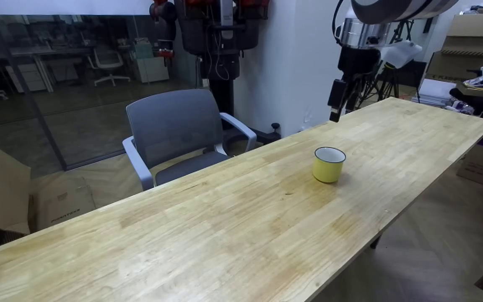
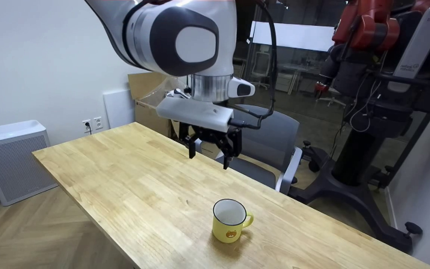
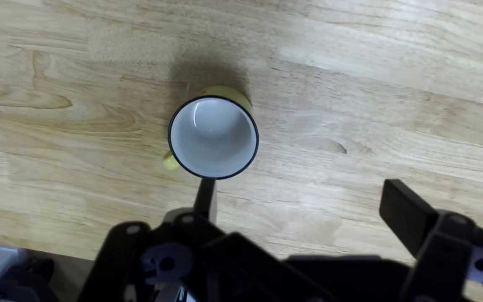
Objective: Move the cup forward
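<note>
Pale-wood worktop [image 1: 183, 235] runs long in front of me; jaws hang above it, pointing down, spread wide; white-and-dark arm [image 2: 194, 44] carries them; yellow cup [image 2: 226, 231] stands upright on the worktop, lower than the jaws and apart from them; white inside, bear face [image 2: 231, 234] on its side, handle [image 3: 170, 160] sticking out; in wrist view one fingertip [image 3: 206, 195] overlaps the cup's edge, line of sight only; both exterior views show a gap; grey chair [image 1: 174, 132] sits at the long edge; red-and-black robot [image 2: 386, 119] stands near the chair; open cardboard box [image 1: 0, 188] near one corner of the worktop; white grilled unit [image 2: 19, 160] by the wall [image 2: 43, 63].
</note>
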`<move>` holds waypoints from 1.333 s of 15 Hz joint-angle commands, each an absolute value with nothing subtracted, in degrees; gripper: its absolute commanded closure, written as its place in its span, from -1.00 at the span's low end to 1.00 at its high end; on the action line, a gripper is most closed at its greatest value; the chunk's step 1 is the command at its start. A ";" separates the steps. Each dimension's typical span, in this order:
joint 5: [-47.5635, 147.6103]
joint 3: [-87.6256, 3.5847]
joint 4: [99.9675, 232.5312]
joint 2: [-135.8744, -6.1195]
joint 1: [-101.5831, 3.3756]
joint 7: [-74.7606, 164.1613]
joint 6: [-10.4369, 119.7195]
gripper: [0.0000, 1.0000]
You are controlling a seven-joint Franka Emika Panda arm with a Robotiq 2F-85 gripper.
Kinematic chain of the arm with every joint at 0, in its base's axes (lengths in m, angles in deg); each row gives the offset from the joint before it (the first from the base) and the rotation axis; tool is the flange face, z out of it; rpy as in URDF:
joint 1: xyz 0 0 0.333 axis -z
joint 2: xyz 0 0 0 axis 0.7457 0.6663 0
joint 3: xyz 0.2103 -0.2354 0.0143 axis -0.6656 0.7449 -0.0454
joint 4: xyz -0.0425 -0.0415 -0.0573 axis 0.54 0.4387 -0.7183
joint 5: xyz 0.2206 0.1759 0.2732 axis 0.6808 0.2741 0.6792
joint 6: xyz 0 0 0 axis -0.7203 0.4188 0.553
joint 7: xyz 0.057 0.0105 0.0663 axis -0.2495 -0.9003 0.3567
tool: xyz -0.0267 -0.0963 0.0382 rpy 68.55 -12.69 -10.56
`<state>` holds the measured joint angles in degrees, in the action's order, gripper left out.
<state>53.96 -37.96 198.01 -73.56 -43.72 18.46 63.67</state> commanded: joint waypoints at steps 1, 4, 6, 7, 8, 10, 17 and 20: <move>53.24 -39.98 197.42 -73.04 -41.75 19.00 63.56 -1.00; 53.30 -40.35 197.68 -72.88 -41.43 18.95 63.56 -1.00; 53.31 -40.38 197.68 -72.88 -41.41 18.95 63.56 -1.00; 53.08 -40.83 197.59 -72.23 -41.60 18.32 64.92 -1.00; 52.76 -41.06 196.96 -70.99 -41.62 18.44 65.60 -1.00; 53.29 -41.69 194.42 -66.88 -41.07 18.14 66.68 -1.00; 54.75 -44.89 186.25 -53.31 -36.75 16.72 68.01 -1.00; 53.71 -45.87 184.07 -50.07 -35.08 15.69 68.83 -1.00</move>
